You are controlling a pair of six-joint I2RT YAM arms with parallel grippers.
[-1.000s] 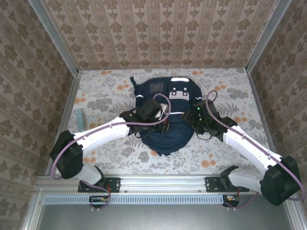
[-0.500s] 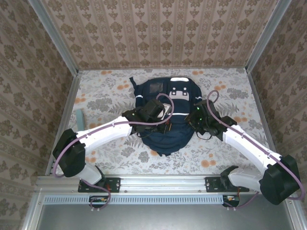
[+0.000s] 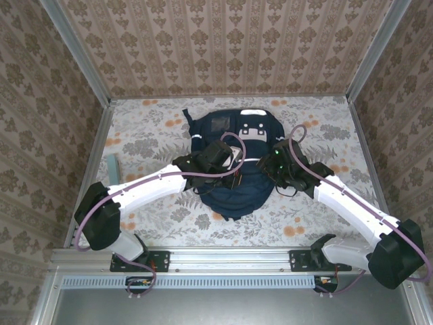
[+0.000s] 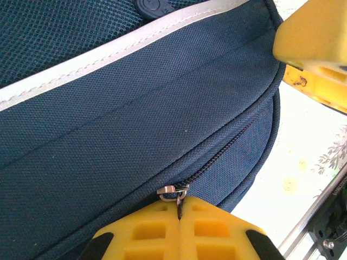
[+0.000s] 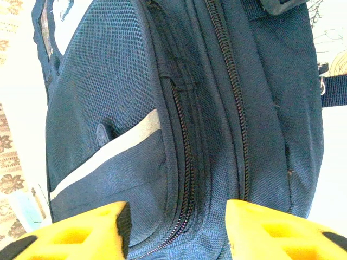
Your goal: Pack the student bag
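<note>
While the student bag (image 3: 233, 198) lies flat near the middle of the floral table (image 3: 145, 145), both arms reach in over it from the near edge, and from the top camera their dark wrists cover much of its middle. From there the left gripper (image 3: 235, 169) and right gripper (image 3: 272, 164) are too hidden to judge.

The left wrist camera settles it for that side: the left gripper (image 4: 179, 210) has its two yellow pads pressed together with no gap, pinching the small metal zipper pull (image 4: 173, 190) at the end of a dark zipper on the bag's navy fabric (image 4: 124, 135). How much of the pull's tab sits between the pads is hidden. A grey-white reflective stripe (image 4: 103, 58) crosses above. Another yellow block (image 4: 313, 40) juts in at the upper right corner, cut off by the frame.

On the right wrist camera the right gripper (image 5: 176, 219) stands with its fingers (image 5: 81, 230) well apart, only their tips in frame, the bag's side (image 5: 108, 86) with two zipper lines (image 5: 234, 97) beyond the gap. Whether the tips touch the fabric I cannot tell.

A pale blue flat thing (image 3: 111, 164) lies at the table's left edge, too small to identify.
</note>
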